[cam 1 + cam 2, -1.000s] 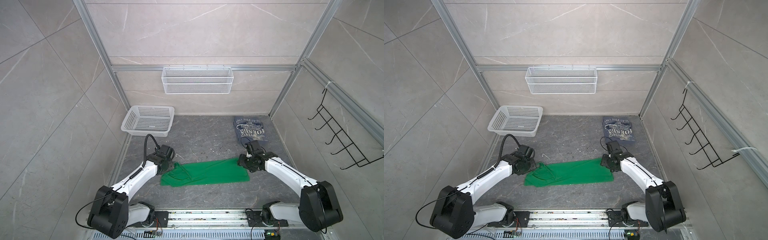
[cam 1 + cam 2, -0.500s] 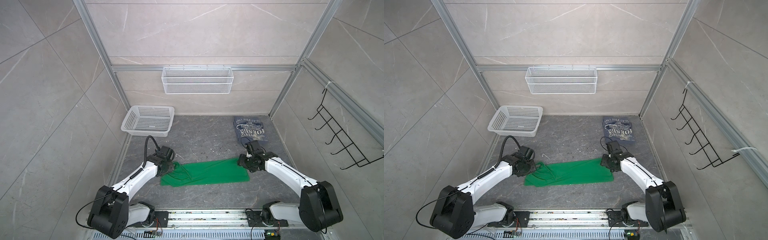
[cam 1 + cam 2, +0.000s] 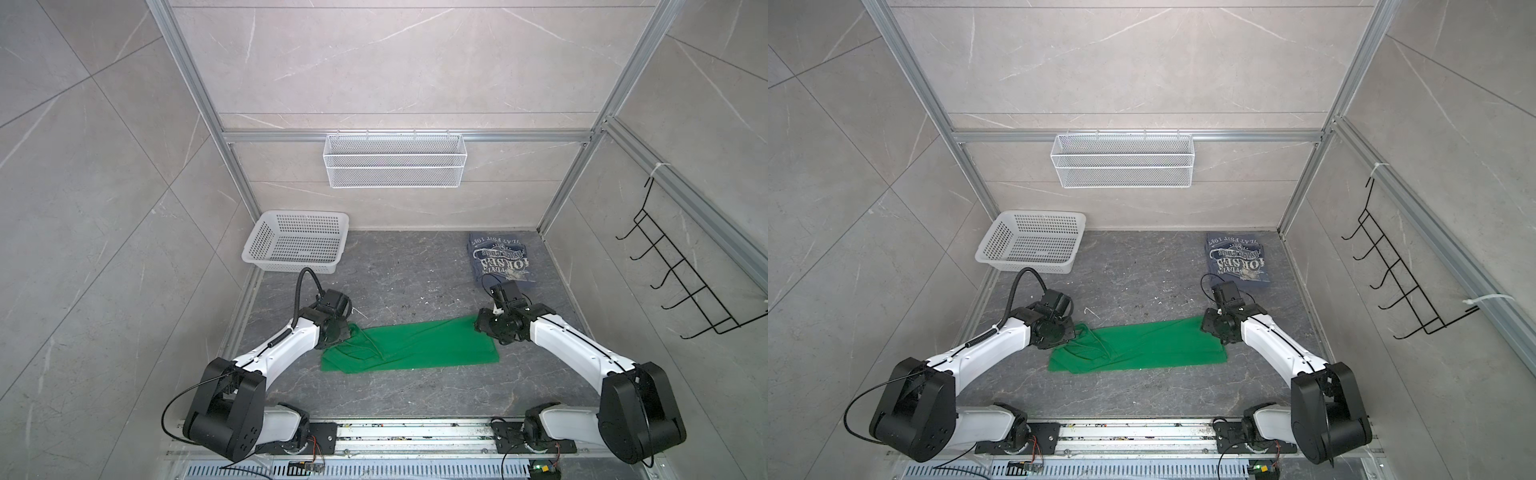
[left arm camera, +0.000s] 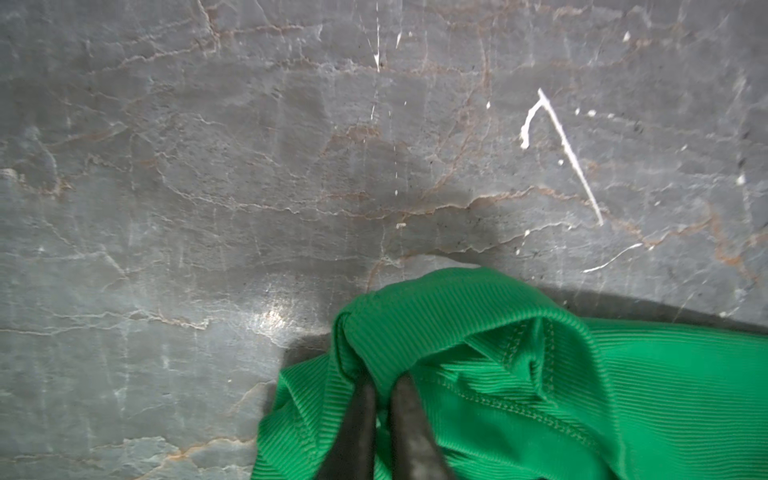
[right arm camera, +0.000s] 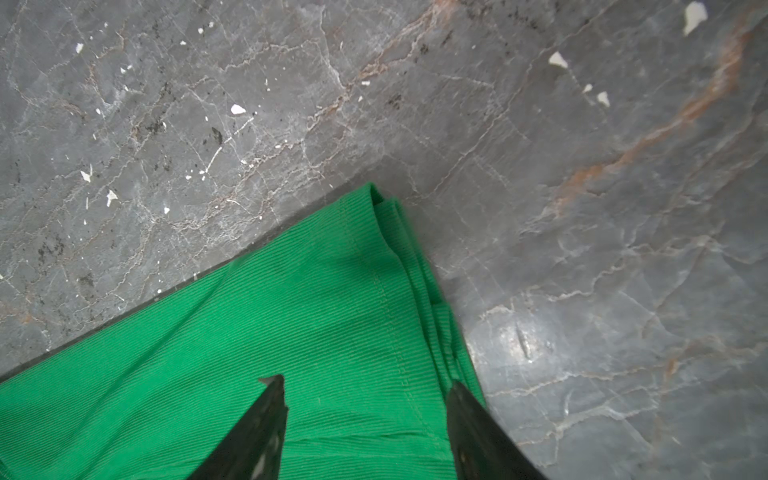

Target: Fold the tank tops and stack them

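Jaws shut tight on left gripper (image 4: 384, 380), pinching a bunched strap fold of green tank top (image 3: 415, 347); right gripper (image 5: 365, 386) jaws apart over its right hem, holding nothing. Risk: one-sided pull skews it, or thin pinch slips. Green top: ribbed long strip, near centre; blue tank top (image 3: 498, 259) folded, far right

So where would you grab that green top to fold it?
Probably by its two short ends, from above. The green top lies flat as a long strip, so only edges offer a pinch: the left gripper is shut on the bunched strap end, and the right gripper hangs open over the hem end.
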`<state>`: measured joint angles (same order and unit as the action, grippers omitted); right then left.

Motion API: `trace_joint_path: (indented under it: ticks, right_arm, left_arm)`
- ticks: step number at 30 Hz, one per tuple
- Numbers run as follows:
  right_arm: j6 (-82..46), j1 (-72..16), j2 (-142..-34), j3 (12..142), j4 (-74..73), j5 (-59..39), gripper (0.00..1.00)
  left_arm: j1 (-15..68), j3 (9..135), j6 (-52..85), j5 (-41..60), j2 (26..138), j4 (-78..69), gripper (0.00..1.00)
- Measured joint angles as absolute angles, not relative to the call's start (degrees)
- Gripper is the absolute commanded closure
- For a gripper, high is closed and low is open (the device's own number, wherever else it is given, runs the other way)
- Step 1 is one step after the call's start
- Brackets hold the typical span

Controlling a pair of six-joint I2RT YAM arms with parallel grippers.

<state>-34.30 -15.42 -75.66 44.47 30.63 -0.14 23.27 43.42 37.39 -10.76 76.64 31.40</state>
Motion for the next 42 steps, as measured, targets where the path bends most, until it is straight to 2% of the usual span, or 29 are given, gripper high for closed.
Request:
trace_joint_path:
  ticks: [2, 8, 14, 16, 23, 26, 31, 34, 39, 42]
  right_arm:
    - [-34.3, -15.42, -75.66, 44.47, 30.63, -0.14, 0.37]
    - [-34.3, -15.42, -75.66, 44.47, 30.63, -0.14, 0.37]
    - [-34.3, -15.42, -75.66, 44.47, 30.65, 0.1, 0.37]
    - [-34.3, -15.42, -75.66, 44.47, 30.65, 0.08, 0.37]
    - [-34.3, -15.42, -75.81, 44.47, 30.87, 0.08, 0.37]
    - [-34.3, -15.42, -75.75, 44.47, 31.48, 0.08, 0.37]
    - [-34.28, -15.42, -75.29, 44.49, 32.34, 0.34, 0.37]
    - [-34.26, -15.42, -74.65, 44.56, 32.77, 0.49, 0.36]
    - [-33.76, -15.57, -73.49, 45.5, 32.82, 0.03, 0.36]
    - [-33.58, -16.97, -73.52, 46.92, 32.82, -0.25, 0.35]
  left_arm:
    - [23.27, 43.97, 35.97, -10.92, 76.4, 31.18, 1.0]
    - [25.1, 43.53, 31.42, -11.84, 69.65, 28.25, 1.0]
    - [27.31, 32.16, 32.51, -12.23, 55.68, 25.36, 1.0]
    - [27.29, 29.23, 33.67, -12.88, 53.32, 26.5, 0.92]
    - [27.33, 28.23, 45.36, -17.34, 53.49, 32.05, 0.9]
    - [27.33, 27.9, 50.57, -18.0, 55.68, 33.19, 0.67]
    - [27.29, 27.55, 55.31, -19.46, 54.74, 35.59, 0.64]
    - [27.29, 27.57, 56.62, -21.19, 50.09, 38.02, 0.6]
    - [27.29, 30.68, 56.77, -24.34, 40.42, 43.09, 0.6]
    - [27.51, 34.7, 56.58, -25.41, 38.92, 44.23, 0.6]
